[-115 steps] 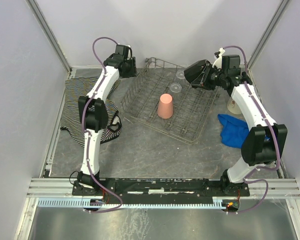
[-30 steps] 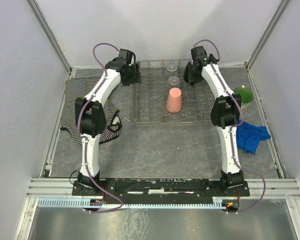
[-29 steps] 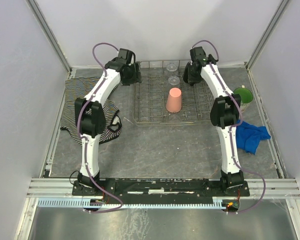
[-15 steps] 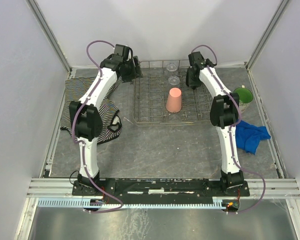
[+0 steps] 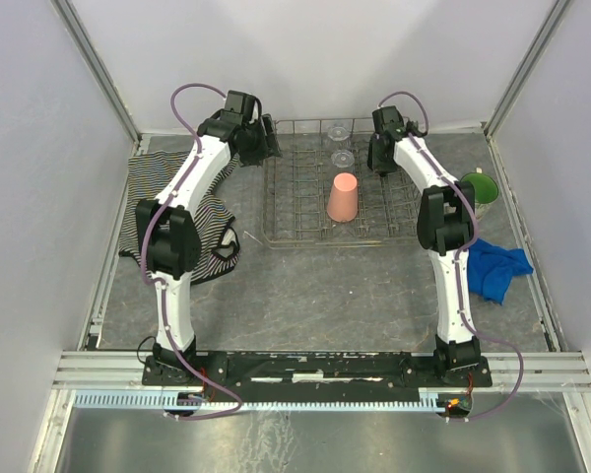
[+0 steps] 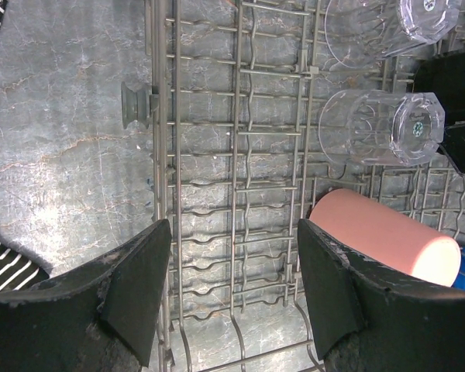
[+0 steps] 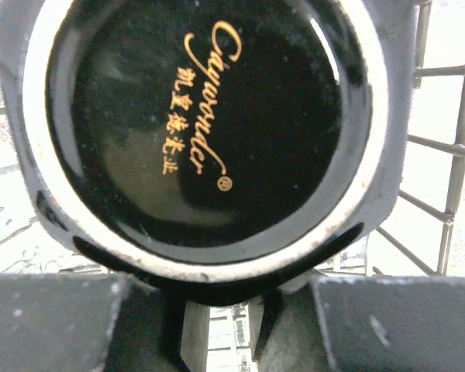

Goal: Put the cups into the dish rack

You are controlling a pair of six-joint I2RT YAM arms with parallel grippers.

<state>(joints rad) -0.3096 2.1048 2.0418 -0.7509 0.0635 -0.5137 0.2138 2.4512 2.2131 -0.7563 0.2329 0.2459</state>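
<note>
The grey wire dish rack (image 5: 305, 212) sits at the table's back centre. A salmon-pink tumbler (image 5: 342, 197) stands upside down in it, and two clear glasses (image 5: 343, 159) lie behind the tumbler. My right gripper (image 5: 380, 158) is at the rack's back right, shut on the black mug (image 7: 194, 124); the mug's base with gold lettering fills the right wrist view. My left gripper (image 5: 266, 138) hovers open and empty over the rack's left side (image 6: 240, 155). The tumbler (image 6: 380, 236) and a glass (image 6: 380, 128) show there too. The floral mug with green interior (image 5: 480, 189) stands right of the rack.
A blue cloth (image 5: 497, 271) lies on the table near the right arm. A striped cloth (image 5: 153, 202) lies left of the rack under the left arm. Grey walls close in the back and both sides.
The rack has been turned square. My right gripper has carried the black mug from the air at right down into the rack's back right. My left gripper has drawn back from the rack's corner.
</note>
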